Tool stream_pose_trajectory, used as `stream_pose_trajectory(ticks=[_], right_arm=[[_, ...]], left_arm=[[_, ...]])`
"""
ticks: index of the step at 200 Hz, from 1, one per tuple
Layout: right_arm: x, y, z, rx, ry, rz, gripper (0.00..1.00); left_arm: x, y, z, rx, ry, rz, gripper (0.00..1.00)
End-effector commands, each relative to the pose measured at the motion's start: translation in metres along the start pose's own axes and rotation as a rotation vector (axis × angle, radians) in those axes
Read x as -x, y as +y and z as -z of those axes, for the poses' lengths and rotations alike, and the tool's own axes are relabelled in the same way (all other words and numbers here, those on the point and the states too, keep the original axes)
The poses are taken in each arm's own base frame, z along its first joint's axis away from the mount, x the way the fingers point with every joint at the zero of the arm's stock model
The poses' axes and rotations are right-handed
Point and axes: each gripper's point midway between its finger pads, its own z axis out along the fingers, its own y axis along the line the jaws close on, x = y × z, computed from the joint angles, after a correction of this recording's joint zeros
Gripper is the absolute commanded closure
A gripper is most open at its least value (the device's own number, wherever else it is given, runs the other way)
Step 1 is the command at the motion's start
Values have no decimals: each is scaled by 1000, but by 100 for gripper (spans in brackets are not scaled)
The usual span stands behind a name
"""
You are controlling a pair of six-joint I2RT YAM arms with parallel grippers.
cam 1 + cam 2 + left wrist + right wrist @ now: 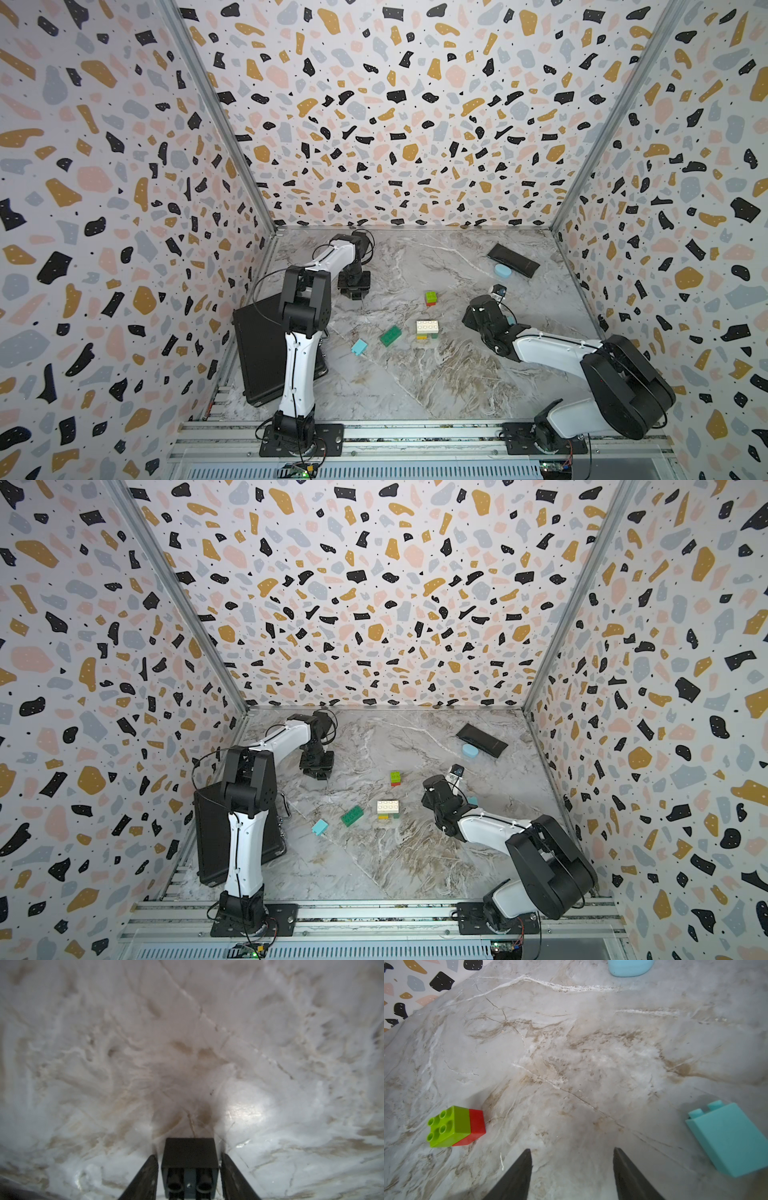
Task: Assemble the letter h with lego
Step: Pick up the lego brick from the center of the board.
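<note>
Resting between the fingers of the left hand (pixel 189 1155) is a black brick (pixel 190 1153), square, its hollow underside with two tubes facing the wrist camera. A thin gap shows on each side, so the jaws stand narrowly apart without pinching it. It lies left of most other pieces on the marble worktop (pixel 415 257). Near the middle, a lime brick (pixel 431 296) stands studs up on a red brick (pixel 430 304). Nearer, a white brick (pixel 427 327), long axis left to right, tops a yellow brick (pixel 421 337). A dark green brick (pixel 390 335) lies diagonally, near-left to far-right, beside a light blue brick (pixel 359 346). The right hand (pixel 571 1148) gapes wide over bare worktop.
</note>
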Motion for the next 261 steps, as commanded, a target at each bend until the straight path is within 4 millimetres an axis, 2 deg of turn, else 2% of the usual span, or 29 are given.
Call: stream_pose_trajectory(ticks=[1, 22, 66, 229, 261], right_arm=[[7, 5, 0, 2, 0, 3, 36], [6, 6, 0, 5, 3, 3, 36], [5, 7, -2, 5, 10, 7, 36], [7, 6, 0, 5, 7, 6, 37], [8, 6, 0, 5, 4, 6, 38]], left_arm=[[4, 3, 20, 2, -51, 4, 51], [6, 3, 22, 4, -61, 4, 55], [1, 4, 12, 10, -25, 1, 56], [-4, 0, -4, -11, 26, 28, 60], [-4, -1, -3, -14, 25, 31, 68]])
